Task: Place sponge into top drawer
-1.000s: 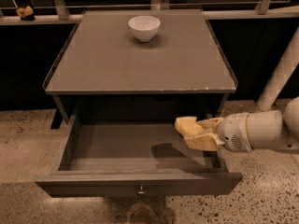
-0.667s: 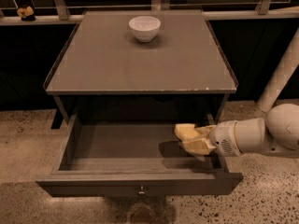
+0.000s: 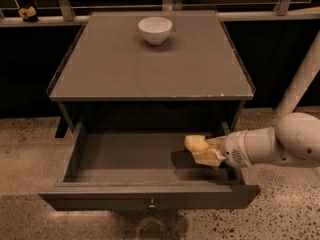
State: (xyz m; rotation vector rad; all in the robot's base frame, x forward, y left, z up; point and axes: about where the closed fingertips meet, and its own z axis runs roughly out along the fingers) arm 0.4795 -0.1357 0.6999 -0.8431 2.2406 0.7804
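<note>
The top drawer (image 3: 125,159) of the grey-brown table is pulled wide open, its front panel with a round metal knob (image 3: 151,203) towards me. My gripper (image 3: 201,151) reaches in from the right, low over the drawer's right side. It is shut on the sponge (image 3: 194,143), a pale yellow block at its tip, hard to part from the cream-yellow fingers. The sponge hangs just above the drawer floor and casts a shadow there. My white arm (image 3: 270,145) crosses the drawer's right wall.
A white bowl (image 3: 155,30) stands at the back of the table top (image 3: 150,74). A tiny yellow lump with a dark base (image 3: 27,13) sits on the far left ledge. A slanted white post (image 3: 300,79) stands at the right. The floor is speckled stone.
My gripper has come down a little and slightly left, deeper into the open drawer, with the sponge still in it. The bowl and drawer have not moved.
</note>
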